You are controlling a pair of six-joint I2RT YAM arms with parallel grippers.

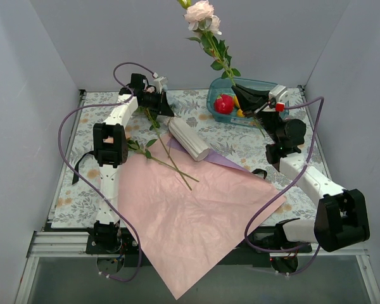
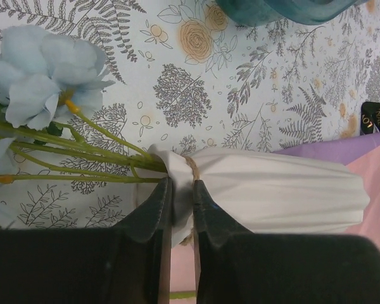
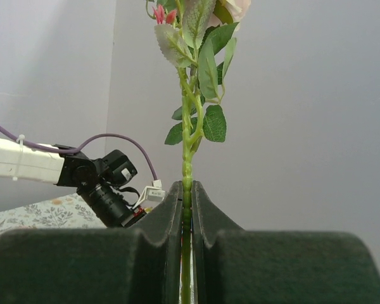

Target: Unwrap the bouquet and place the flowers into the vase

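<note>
In the overhead view the neck of the small white ribbed vase [image 2: 278, 193] is lost under the left gripper [image 2: 182, 187]. Only the wrist camera shows the grip: both fingers pinched narrow on the scalloped rim at the twine-bound neck. The vase lies on its side, its base end over the purple sheet [image 1: 227, 159] and the pink wrapping paper [image 1: 190, 215]. Thin green stems [image 2: 82, 152] meet its mouth; whether they run inside cannot be told. The pale blue blooms [image 2: 44, 76] are cut by the left frame edge.

The right gripper [image 3: 186, 190] is clamped tight on an upright leafy rose stem [image 3: 187, 145], whose lower end extends below the fingers. Its pink bloom [image 1: 199, 12] is cropped in the wrist view and reaches the top edge overhead. This gripper hangs over the teal translucent bowl [image 1: 216, 117] at the far side.

Two loose stems [image 1: 171, 161] lie just beside the vase. The pink paper's near corner overhangs the front edge, and the floral tablecloth [image 1: 69, 190] shows bare along the left side
</note>
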